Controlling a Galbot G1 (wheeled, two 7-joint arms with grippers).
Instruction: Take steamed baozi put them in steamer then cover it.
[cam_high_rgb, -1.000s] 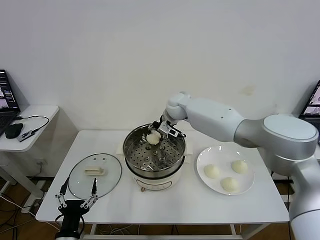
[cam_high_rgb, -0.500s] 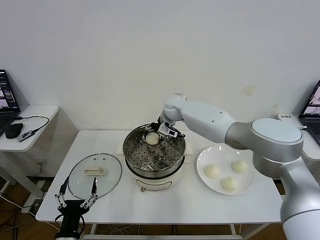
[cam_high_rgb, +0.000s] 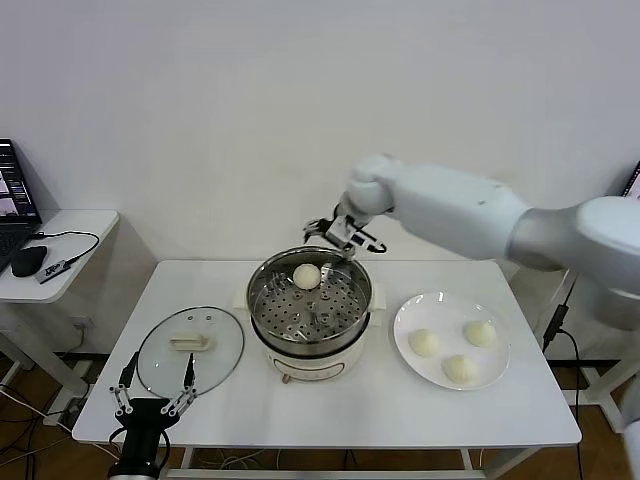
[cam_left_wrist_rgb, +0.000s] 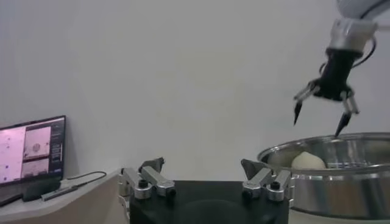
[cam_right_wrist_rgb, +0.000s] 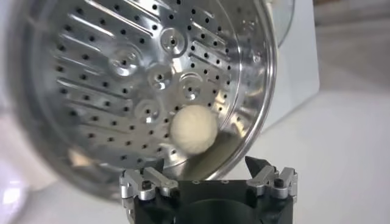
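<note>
Nearest the robot, at the front left corner of the white table (cam_high_rgb: 380, 410), the left gripper (cam_high_rgb: 152, 403) hangs parked with its fingers spread, holding nothing. Just behind it the cover (cam_high_rgb: 189, 350), a round glass lid with a metal rim, lies flat on the tabletop with its cream handle (cam_high_rgb: 190, 342) facing up; the handle's long axis runs left to right across the table.

At the table centre stands the steamer (cam_high_rgb: 308, 318), upright, its opening facing up and its perforated steel tray (cam_right_wrist_rgb: 122, 73) exposed. One steamed baozi (cam_high_rgb: 306, 276) rests on the tray in the rear part, close to the far rim; the right wrist view shows it (cam_right_wrist_rgb: 194, 129) lying free on the perforated metal, touched by no finger. Being round, it shows no long axis.

To the right of the steamer, apart from it, a flat white plate (cam_high_rgb: 412, 315) carries three more steamed baozi: one at the left (cam_high_rgb: 424, 343), one at the front (cam_high_rgb: 460, 369) and one at the rear right (cam_high_rgb: 480, 333), none touching another.

Farthest back, the right gripper (cam_high_rgb: 343, 234) hovers above the steamer's far rim, clear of the bun. The left wrist view shows its fingers (cam_left_wrist_rgb: 342, 119) pointing downward and spread apart, empty.

Left of the table, a small side desk (cam_high_rgb: 70, 235) holds a laptop (cam_high_rgb: 15, 195) and a computer mouse (cam_high_rgb: 27, 261).
</note>
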